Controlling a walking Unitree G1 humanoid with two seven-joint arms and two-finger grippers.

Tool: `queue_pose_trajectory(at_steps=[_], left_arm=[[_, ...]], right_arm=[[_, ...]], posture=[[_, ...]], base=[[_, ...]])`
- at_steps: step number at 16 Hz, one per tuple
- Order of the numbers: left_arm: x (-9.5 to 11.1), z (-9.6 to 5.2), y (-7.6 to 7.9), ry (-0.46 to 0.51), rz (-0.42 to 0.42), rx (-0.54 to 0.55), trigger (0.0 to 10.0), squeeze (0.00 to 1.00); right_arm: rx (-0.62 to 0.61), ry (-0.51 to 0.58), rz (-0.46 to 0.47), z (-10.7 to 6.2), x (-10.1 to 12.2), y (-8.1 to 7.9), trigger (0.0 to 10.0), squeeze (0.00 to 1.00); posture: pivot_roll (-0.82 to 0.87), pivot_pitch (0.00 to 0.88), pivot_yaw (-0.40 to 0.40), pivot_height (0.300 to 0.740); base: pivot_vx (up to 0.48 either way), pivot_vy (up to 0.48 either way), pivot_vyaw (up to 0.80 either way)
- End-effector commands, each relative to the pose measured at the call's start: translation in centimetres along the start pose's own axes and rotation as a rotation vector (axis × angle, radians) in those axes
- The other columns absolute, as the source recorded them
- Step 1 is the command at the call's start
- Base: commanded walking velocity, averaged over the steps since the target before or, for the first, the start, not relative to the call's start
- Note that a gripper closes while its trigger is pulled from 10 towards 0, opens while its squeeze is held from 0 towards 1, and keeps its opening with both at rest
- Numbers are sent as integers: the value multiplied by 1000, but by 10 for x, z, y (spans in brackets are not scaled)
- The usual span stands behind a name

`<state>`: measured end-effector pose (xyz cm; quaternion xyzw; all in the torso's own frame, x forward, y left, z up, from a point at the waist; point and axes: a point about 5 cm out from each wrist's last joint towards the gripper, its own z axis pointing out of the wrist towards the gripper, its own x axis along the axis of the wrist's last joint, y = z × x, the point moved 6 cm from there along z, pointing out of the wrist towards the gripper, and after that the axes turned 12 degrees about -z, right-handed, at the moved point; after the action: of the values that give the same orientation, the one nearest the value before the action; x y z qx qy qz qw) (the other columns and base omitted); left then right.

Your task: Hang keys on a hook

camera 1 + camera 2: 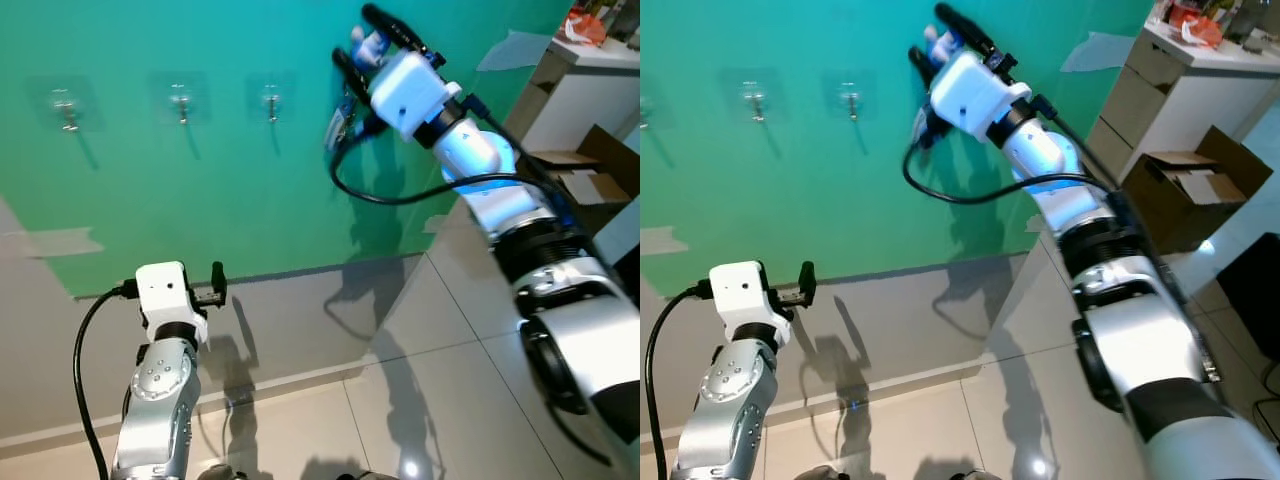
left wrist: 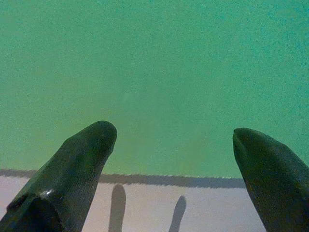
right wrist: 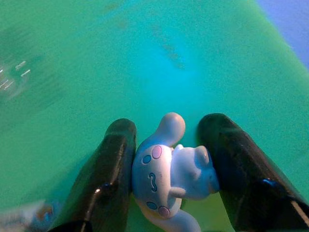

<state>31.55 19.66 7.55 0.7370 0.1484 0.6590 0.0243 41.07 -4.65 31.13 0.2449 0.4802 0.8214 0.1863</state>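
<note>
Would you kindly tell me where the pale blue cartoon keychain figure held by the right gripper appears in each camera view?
Left eye view: keychain figure top centre, between the right gripper fingers, against the green wall.
Right eye view: top centre-left.
Left wrist view: not in it.
Right wrist view: lower centre, clamped between both fingers.
Shared landmark: the green wall.

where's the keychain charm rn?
The white-and-blue keychain charm is clamped in the right gripper, raised against the green wall just right of the rightmost hook in the head views.
</note>
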Motion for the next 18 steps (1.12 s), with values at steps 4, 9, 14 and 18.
queue_pose_trajectory(at_steps=[4,9,14,18], left_arm=[[-2,0,7,5,-10,-5,10000,0],[-3,0,7,3,-11,-7,10000,0],[-3,3,9,6,-6,-17,10000,0],[-2,4,9,9,-2,-19,10000,0]], right_arm=[[166,171,-262,-15,23,-19,10000,0],[180,164,-282,-23,18,-27,10000,0],[-103,-74,107,-6,-14,20,10000,0],[-295,-295,510,-18,-58,33,10000,0]], posture=[[-27,0,-136,740],[-29,0,-128,740],[-24,0,-117,740],[-17,0,-115,740]], base=[[0,0,0],[0,0,0],[0,0,0],[0,0,0]])
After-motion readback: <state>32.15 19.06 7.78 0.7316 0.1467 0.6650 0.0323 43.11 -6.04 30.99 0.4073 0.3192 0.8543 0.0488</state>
